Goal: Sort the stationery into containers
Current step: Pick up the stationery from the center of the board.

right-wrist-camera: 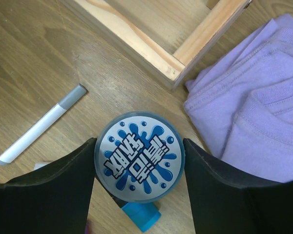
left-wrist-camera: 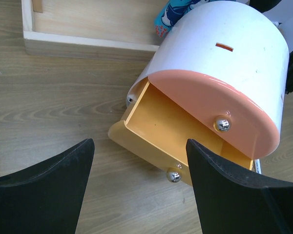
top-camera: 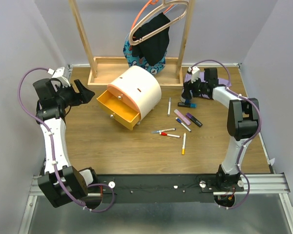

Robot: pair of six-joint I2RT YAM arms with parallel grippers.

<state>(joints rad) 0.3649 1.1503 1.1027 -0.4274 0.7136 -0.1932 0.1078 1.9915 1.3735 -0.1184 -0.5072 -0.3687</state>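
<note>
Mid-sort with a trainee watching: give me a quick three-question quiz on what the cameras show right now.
1. True or false: the yellow drawer is pulled open.
2. What sits between the fingers of the right gripper? A) tape roll B) an eraser C) a pen
3. Fill in: the left gripper is ___ and has nothing between its fingers.
Key: 1 true; 2 A; 3 open.

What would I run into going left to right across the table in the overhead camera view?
Left end effector → open yellow drawer → white pen → orange-tipped pen → right arm.
</note>
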